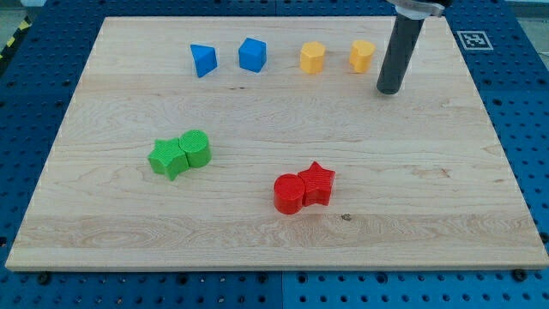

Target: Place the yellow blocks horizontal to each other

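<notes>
Two yellow blocks sit near the view's top, side by side in a row: a yellow block (312, 57) on the left and a yellow block (362, 55) on the right, a small gap between them. My tip (390, 89) rests on the board just right of and slightly below the right yellow block, not touching it. The rod rises to the view's top edge.
Two blue blocks, a blue triangular block (203, 60) and a blue cube (252, 54), stand left of the yellow ones. A green star (168, 158) touches a green cylinder (196, 148) at middle left. A red cylinder (289, 193) touches a red star (318, 183) at lower middle. The wooden board (429, 197) lies on a blue pegboard.
</notes>
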